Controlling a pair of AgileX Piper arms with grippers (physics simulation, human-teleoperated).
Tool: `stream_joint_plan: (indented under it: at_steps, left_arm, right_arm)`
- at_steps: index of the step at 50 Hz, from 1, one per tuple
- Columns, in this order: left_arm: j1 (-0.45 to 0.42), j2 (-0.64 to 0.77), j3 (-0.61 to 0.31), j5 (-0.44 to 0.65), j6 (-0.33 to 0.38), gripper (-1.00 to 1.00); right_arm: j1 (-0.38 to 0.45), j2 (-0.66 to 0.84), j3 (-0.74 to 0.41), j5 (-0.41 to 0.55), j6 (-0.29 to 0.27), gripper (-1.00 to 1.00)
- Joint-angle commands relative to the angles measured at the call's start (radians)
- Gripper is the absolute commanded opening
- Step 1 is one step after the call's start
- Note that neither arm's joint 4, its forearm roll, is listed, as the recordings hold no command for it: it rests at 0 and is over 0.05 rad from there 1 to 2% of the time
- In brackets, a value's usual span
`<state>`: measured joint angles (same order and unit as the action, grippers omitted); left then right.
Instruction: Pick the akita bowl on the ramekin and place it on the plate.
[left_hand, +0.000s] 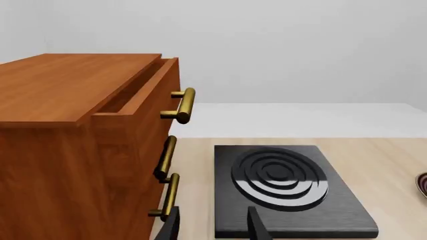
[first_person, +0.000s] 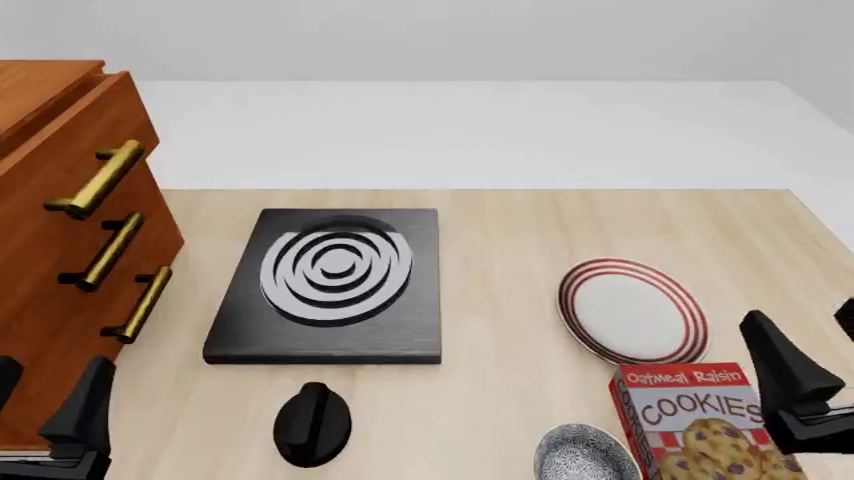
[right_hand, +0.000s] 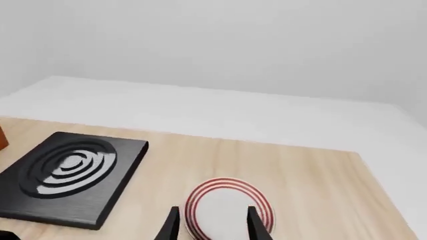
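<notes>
Sitting at the desk's near edge, the bowl lies at about 9 o'clock from the right gripper, the nearer arm, its jaws wide and empty, plate at 12 o'clock beyond.

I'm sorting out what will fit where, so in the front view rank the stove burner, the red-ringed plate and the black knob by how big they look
1. Stove burner, clearly the largest.
2. Plate, about the width of the burner's rings.
3. Black knob, the smallest, even though it lies nearest the camera.
</notes>
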<state>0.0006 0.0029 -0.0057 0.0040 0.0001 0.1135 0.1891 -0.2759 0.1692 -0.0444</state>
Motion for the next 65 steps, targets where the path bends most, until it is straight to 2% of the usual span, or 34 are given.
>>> stream_joint_plan:
  at_steps: [1, 5, 7, 10, 11, 15, 17, 19, 21, 23, 25, 26, 28, 30, 31, 32, 34, 35, 36, 38, 46, 48, 49, 53, 55, 57, 59, 65]
  left_arm:
    - [0.0, 0.0, 0.0, 0.0, 0.0, 1.0]
    - [0.0, 0.0, 0.0, 0.0, 0.0, 1.0]
    - [0.0, 0.0, 0.0, 0.0, 0.0, 1.0]
    - [0.0, 0.0, 0.0, 0.0, 0.0, 1.0]
    - [0.0, 0.0, 0.0, 0.0, 0.0, 1.0]
    - [0.0, 0.0, 0.0, 0.0, 0.0, 1.0]
    - [0.0, 0.0, 0.0, 0.0, 0.0, 1.0]
    - [0.0, 0.0, 0.0, 0.0, 0.0, 1.0]
    - [0.0, 0.0, 0.0, 0.0, 0.0, 1.0]
    - [0.0, 0.0, 0.0, 0.0, 0.0, 1.0]
    - [0.0, 0.0, 0.0, 0.001, 0.0, 1.0]
    - [0.0, 0.0, 0.0, 0.0, 0.0, 1.0]
    - [0.0, 0.0, 0.0, 0.0, 0.0, 1.0]
    - [0.0, 0.0, 0.0, 0.0, 0.0, 1.0]
    - [0.0, 0.0, 0.0, 0.0, 0.0, 1.0]
    - [0.0, 0.0, 0.0, 0.0, 0.0, 1.0]
    - [0.0, 0.0, 0.0, 0.0, 0.0, 1.0]
    - [0.0, 0.0, 0.0, 0.0, 0.0, 1.0]
    - [0.0, 0.0, 0.0, 0.0, 0.0, 1.0]
    - [0.0, 0.0, 0.0, 0.0, 0.0, 1.0]
    - [0.0, 0.0, 0.0, 0.0, 0.0, 1.0]
    - [0.0, 0.0, 0.0, 0.0, 0.0, 1.0]
    - [0.0, 0.0, 0.0, 0.0, 0.0, 1.0]
    - [0.0, 0.0, 0.0, 0.0, 0.0, 1.0]
    - [0.0, 0.0, 0.0, 0.0, 0.0, 1.0]
    - [0.0, 0.0, 0.0, 0.0, 0.0, 1.0]
    - [0.0, 0.0, 0.0, 0.0, 0.0, 1.0]
    - [0.0, 0.0, 0.0, 0.0, 0.0, 1.0]
  right_arm:
    - [0.125, 0.225, -0.15, 0.07, -0.088, 1.0]
    - [0.166, 0.27, -0.179, 0.105, -0.075, 1.0]
    - [0.203, 0.3, -0.189, 0.116, -0.099, 1.0]
    - [0.214, 0.314, -0.218, 0.156, -0.108, 1.0]
    - [0.247, 0.331, -0.235, 0.184, -0.118, 1.0]
    - [0.248, 0.339, -0.26, 0.221, -0.134, 1.0]
    - [0.282, 0.383, -0.272, 0.233, -0.148, 1.0]
    - [0.311, 0.419, -0.285, 0.24, -0.126, 1.0]
    - [0.32, 0.423, -0.291, 0.25, -0.132, 1.0]
    - [0.307, 0.423, -0.326, 0.282, -0.104, 1.0]
    - [0.346, 0.442, -0.341, 0.306, -0.155, 1.0]
    - [0.349, 0.449, -0.344, 0.315, -0.162, 1.0]
    - [0.376, 0.455, -0.371, 0.35, -0.153, 1.0]
    - [0.442, 0.474, -0.411, 0.417, -0.124, 1.0]
    - [0.457, 0.485, -0.409, 0.426, -0.126, 1.0]
    - [0.466, 0.49, -0.403, 0.439, -0.151, 1.0]
    - [0.441, 0.489, -0.409, 0.47, -0.181, 1.0]
    - [0.434, 0.489, -0.422, 0.501, -0.214, 1.0]
    - [0.443, 0.494, -0.442, 0.529, -0.197, 1.0]
    - [0.461, 0.507, -0.487, 0.584, -0.2, 1.0]
    - [0.527, 0.576, -0.511, 0.662, -0.199, 1.0]
    - [0.524, 0.587, -0.513, 0.675, -0.216, 1.0]
    - [0.52, 0.601, -0.512, 0.698, -0.243, 1.0]
    - [0.511, 0.612, -0.497, 0.715, -0.262, 1.0]
    - [0.519, 0.619, -0.487, 0.716, -0.245, 1.0]
    - [0.519, 0.62, -0.473, 0.722, -0.253, 1.0]
    - [0.547, 0.632, -0.468, 0.725, -0.228, 1.0]
    - [0.554, 0.655, -0.452, 0.747, -0.246, 1.0]
